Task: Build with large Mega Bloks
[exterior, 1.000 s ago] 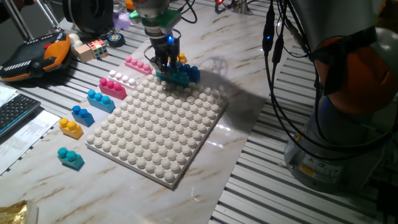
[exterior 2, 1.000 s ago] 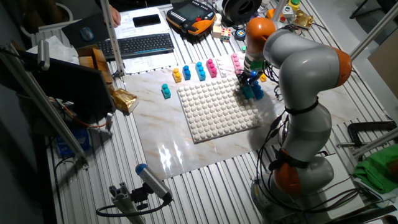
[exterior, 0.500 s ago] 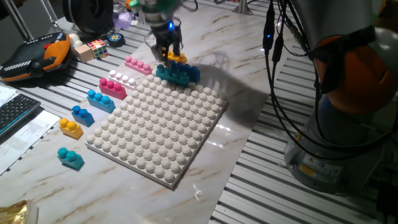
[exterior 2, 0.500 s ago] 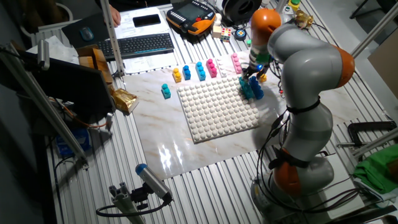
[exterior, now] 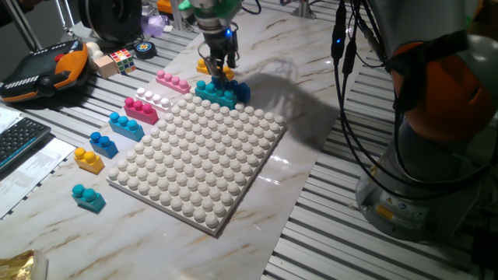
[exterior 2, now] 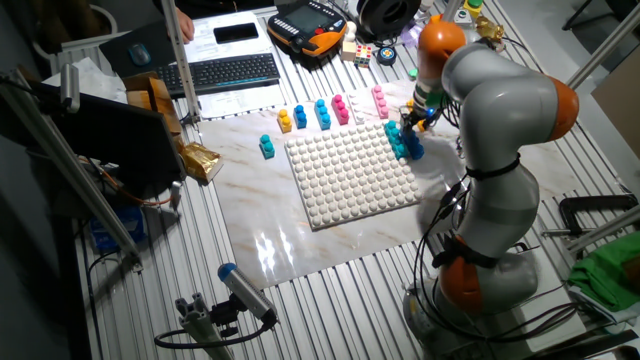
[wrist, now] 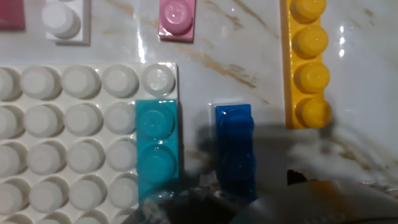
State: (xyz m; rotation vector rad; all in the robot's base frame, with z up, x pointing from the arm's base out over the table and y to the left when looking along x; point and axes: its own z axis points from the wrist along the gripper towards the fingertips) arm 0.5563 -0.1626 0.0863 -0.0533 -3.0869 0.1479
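The two-finger gripper point(exterior: 221, 68) hangs above the far corner of the large white studded baseplate point(exterior: 198, 163); a second ago it sat low on the long teal Mega Blok brick point(exterior: 215, 92), half a second ago it had already lifted, and it now stands higher and further to the right. Its fingers appear to hold nothing, but whether the jaws are apart or together cannot be told from these views. The teal brick remains seated on the baseplate's far edge, with a dark blue Mega Blok brick point(exterior: 240, 91) just beside it on the marble table top point(exterior: 257, 233) and a long yellow four-stud brick point(wrist: 307, 61) beyond that; none of the three has shifted. In the hand view the teal brick point(wrist: 157, 142) occupies the outermost stud column, and the blue brick point(wrist: 235, 149) lies off the plate, parallel and apart. To the left, a pale pink brick point(exterior: 173, 81), a white brick, a magenta brick, and smaller blue point(exterior: 102, 144), yellow point(exterior: 89, 159) and teal point(exterior: 88, 197) bricks rest unchanged.
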